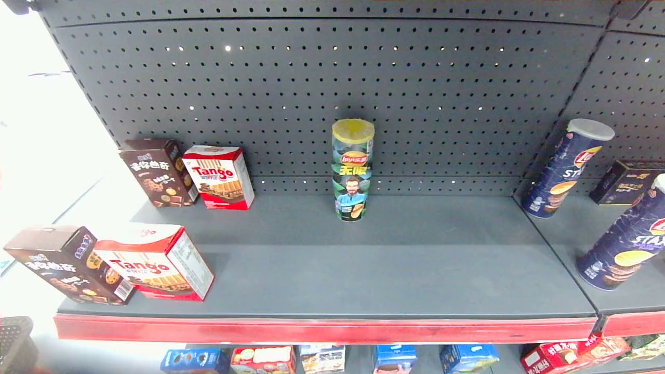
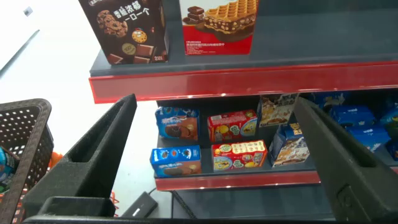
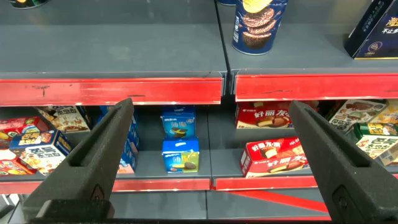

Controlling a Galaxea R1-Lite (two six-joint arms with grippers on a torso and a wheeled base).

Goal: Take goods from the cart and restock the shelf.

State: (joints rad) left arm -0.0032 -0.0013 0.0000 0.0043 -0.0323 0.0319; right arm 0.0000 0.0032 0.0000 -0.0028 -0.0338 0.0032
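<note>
While one chip can [image 1: 353, 171] stands at twelve o'clock on the shelf [image 1: 395, 270] (restocking looks barely begun), left end effector [image 2: 214, 102] and right end effector [image 3: 211, 104] gape wide, empty.

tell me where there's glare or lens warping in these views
Head view: the area left of the shelf is blown out white, light pricks through holes in the back panel, and the blue cans at the right lean outward from lens warp. Left wrist view: the floor beside the shelf is washed out. Right wrist view: even light, no glare.
</note>
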